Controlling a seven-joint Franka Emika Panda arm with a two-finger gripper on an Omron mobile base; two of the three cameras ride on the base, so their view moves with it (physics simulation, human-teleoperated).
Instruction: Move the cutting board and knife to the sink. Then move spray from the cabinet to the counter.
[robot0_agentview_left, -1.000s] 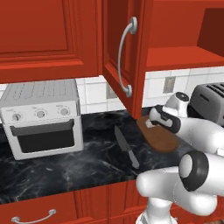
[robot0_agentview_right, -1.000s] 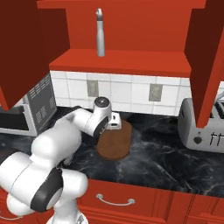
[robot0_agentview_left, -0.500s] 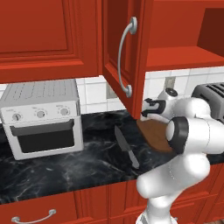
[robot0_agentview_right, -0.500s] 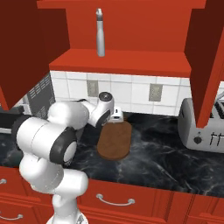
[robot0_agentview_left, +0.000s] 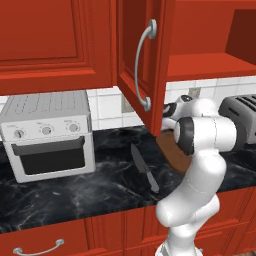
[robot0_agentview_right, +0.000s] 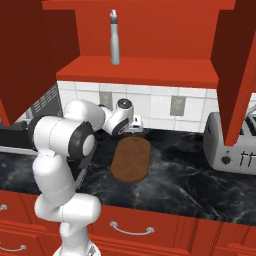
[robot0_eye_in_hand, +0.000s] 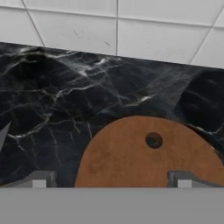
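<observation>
The dark-brown cutting board (robot0_agentview_right: 131, 160) lies flat on the black counter (robot0_agentview_right: 190, 180), with a hole at its far rounded end (robot0_eye_in_hand: 153, 140). My gripper (robot0_agentview_right: 135, 130) hovers low over that far end near the tiled wall, open, with nothing between its fingertips (robot0_eye_in_hand: 181, 180). The knife (robot0_agentview_left: 145, 168) lies on the counter just left of the board (robot0_agentview_left: 173, 153). The light-grey spray (robot0_agentview_right: 115, 38) stands upright on the red shelf of the open cabinet (robot0_agentview_right: 140, 67), above the board. The sink is out of view.
The cabinet's open door (robot0_agentview_left: 145, 65) hangs out over the counter beside my hand. A silver toaster oven (robot0_agentview_left: 47, 132) stands at the left. A toaster (robot0_agentview_right: 232, 145) stands at the right under a second open door (robot0_agentview_right: 235, 60). Red drawers (robot0_agentview_right: 130, 227) run below.
The arm has folded upright, its elbow swinging in front of the base cameras. The hand has shifted slightly toward the wall over the board's far end. The jaws stay open.
</observation>
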